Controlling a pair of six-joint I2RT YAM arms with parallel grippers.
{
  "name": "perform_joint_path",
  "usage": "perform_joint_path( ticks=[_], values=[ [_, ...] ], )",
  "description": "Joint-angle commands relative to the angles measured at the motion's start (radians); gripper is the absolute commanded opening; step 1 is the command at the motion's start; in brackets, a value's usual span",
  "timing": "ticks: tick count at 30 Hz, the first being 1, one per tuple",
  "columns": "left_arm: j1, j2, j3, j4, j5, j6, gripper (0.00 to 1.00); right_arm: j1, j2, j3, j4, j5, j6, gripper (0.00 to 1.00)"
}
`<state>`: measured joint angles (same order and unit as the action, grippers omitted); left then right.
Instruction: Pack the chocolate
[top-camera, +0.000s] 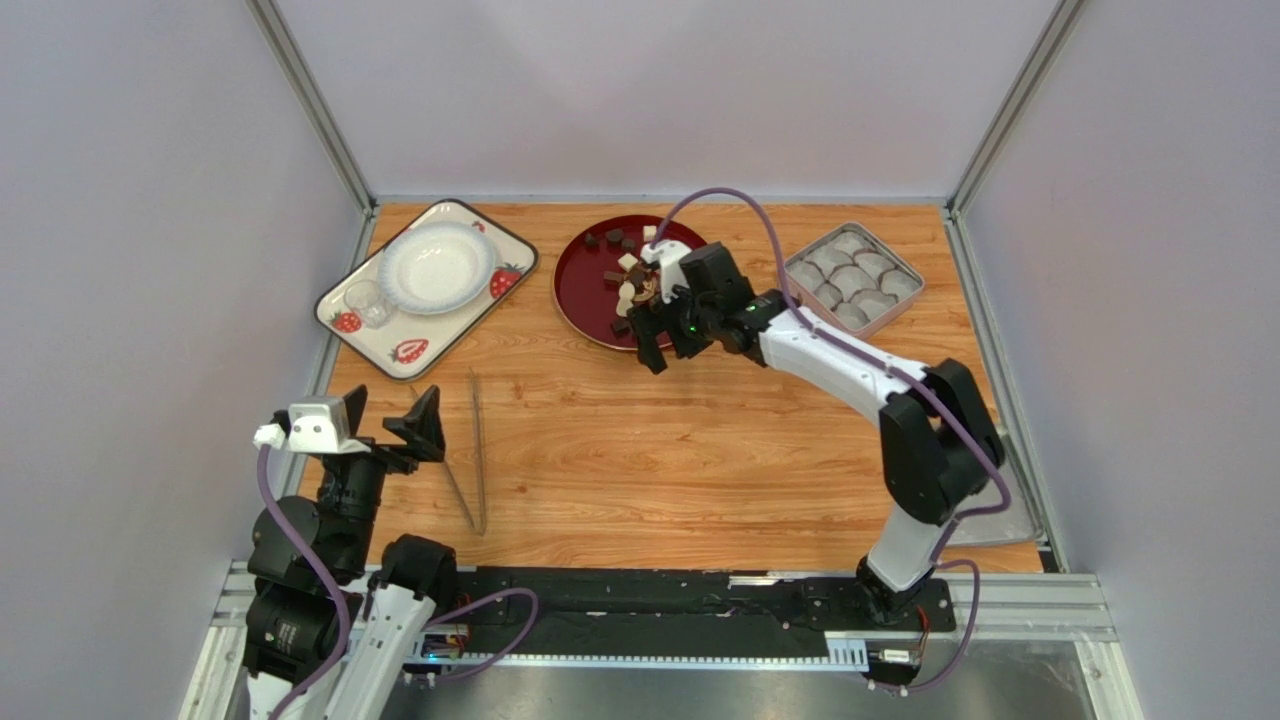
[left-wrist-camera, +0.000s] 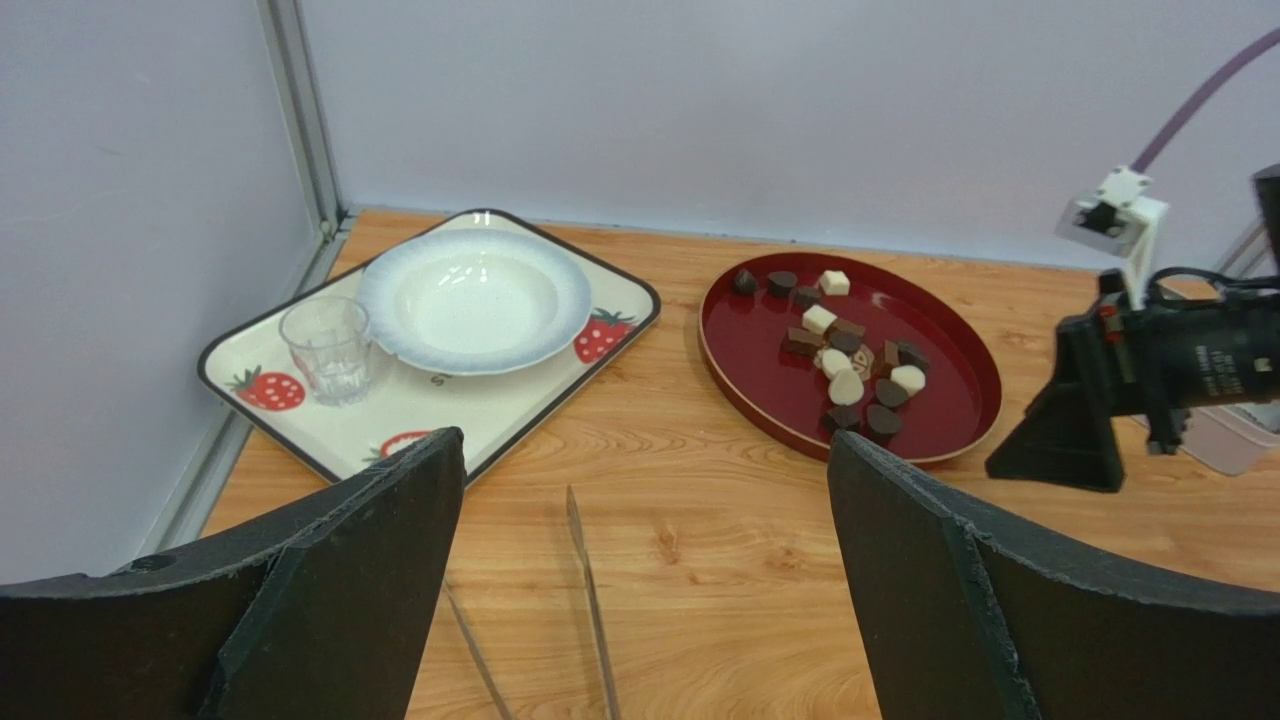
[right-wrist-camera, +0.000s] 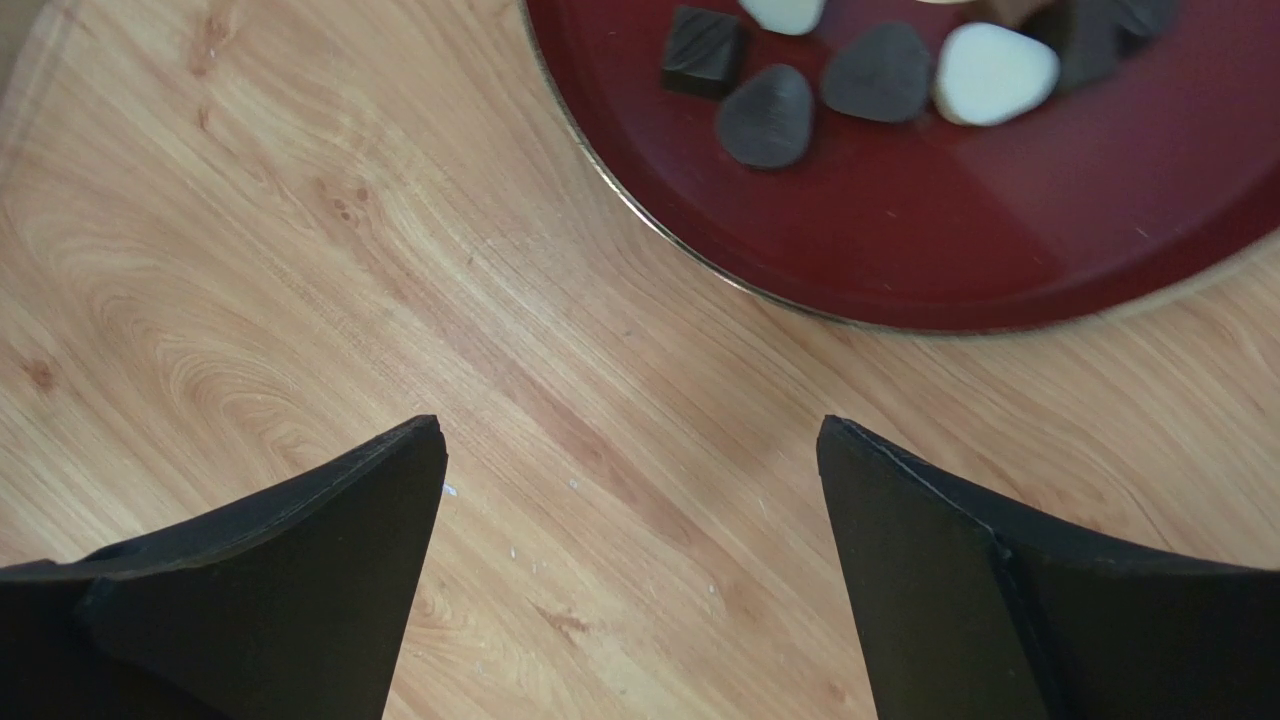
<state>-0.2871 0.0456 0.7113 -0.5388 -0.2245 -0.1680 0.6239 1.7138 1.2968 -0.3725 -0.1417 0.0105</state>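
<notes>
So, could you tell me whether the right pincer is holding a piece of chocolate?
No, the right pincer is open with nothing between its fingers, and the chocolate lies on the red plate.

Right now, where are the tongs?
In the top view the tongs lie on the table left of centre, just right of the left gripper and on the near side of the strawberry tray.
</notes>
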Motion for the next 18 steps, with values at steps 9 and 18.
perform_joint_path(
  ticks=[9,18],
  values=[
    [-0.017,0.005,-0.012,0.02,-0.006,0.035,0.99,0.03,0.358,0.341,-0.019,-0.062,-0.193,0.99],
    [-0.021,0.005,-0.013,0.025,-0.003,0.042,0.99,0.08,0.431,0.365,-0.06,-0.061,-0.17,0.99]
  ],
)
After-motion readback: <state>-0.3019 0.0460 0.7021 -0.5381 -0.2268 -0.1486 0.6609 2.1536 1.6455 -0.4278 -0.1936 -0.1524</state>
